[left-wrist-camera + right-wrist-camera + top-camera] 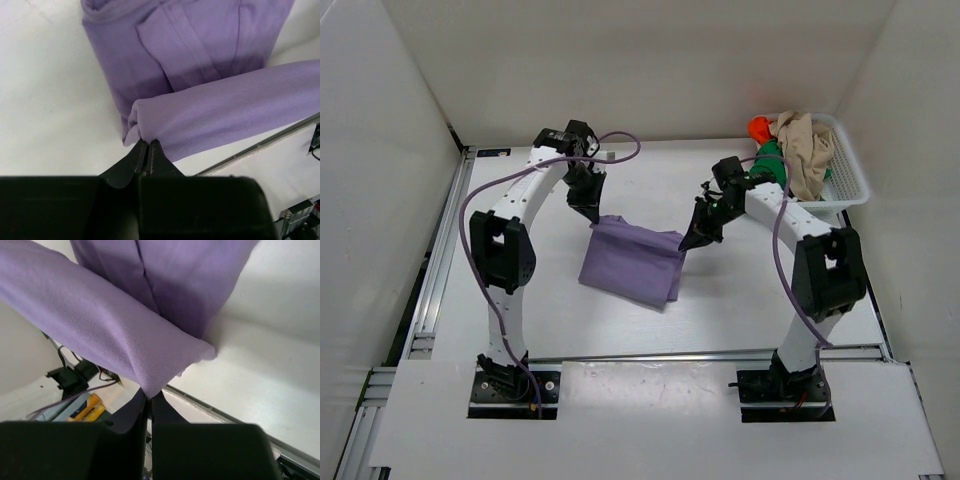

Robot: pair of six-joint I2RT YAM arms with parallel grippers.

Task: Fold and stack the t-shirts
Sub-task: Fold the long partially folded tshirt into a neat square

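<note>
A lilac purple t-shirt [632, 262] lies partly folded in the middle of the table, its far edge lifted. My left gripper [594, 221] is shut on the far left corner of that edge. In the left wrist view the pinched cloth bunches at the gripper [148, 142], and the purple t-shirt [200, 60] stretches away. My right gripper [684, 243] is shut on the far right corner. The right wrist view shows the purple t-shirt [120, 330] pulled taut from the gripper [150, 396]. The beige tan t-shirt [807, 150], the green t-shirt [772, 160] and the orange-red t-shirt [759, 127] sit heaped in the basket.
A white mesh basket [848, 175] stands at the far right corner of the table. White walls close in the table on three sides. An aluminium rail [440, 250] runs along the left edge and another [670, 355] along the near edge.
</note>
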